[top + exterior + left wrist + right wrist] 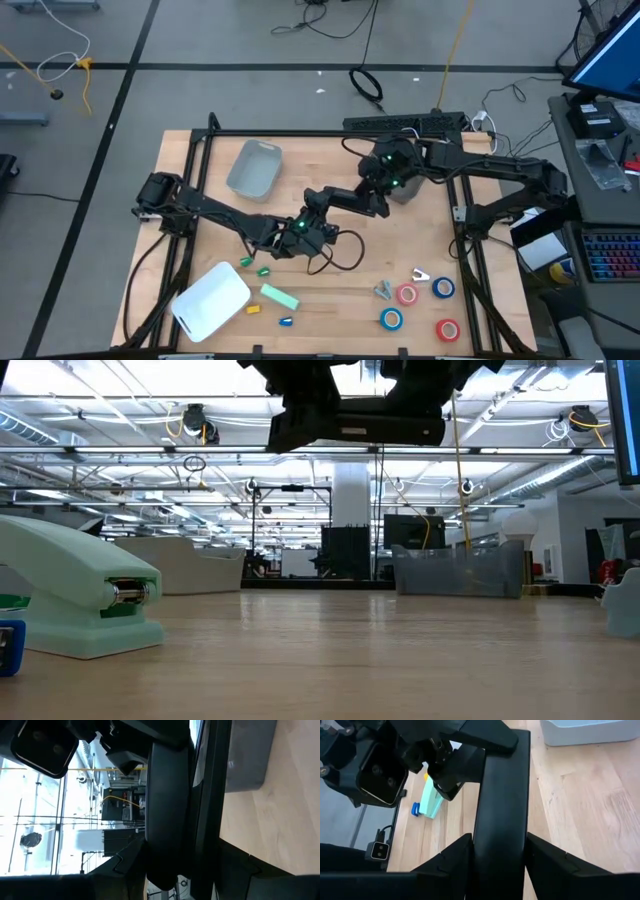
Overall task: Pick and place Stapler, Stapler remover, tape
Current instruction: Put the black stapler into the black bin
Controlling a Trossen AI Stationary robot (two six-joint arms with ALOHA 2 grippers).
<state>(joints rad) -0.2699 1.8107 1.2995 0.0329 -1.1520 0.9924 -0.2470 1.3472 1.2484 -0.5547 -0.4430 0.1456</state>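
So both my arms are bunched up over the middle of the wooden table (200, 170). My left gripper (375, 203) and right gripper (385, 180) hang near each other mid-table; both are partly open. The mint green stapler (280, 296) sits at the front edge, well clear of both. The tape rolls (406, 294) cluster front right, also well apart.

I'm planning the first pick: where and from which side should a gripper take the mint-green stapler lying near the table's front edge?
Probably across the long flat sides of the mint-green stapler, near mid-length, coming straight down from above. The high view shows a narrow elongated bar lying at a slant, so the fingers should turn to span its short width. Small green, yellow and blue pieces lie nearby but apart. The left gripper is closest.
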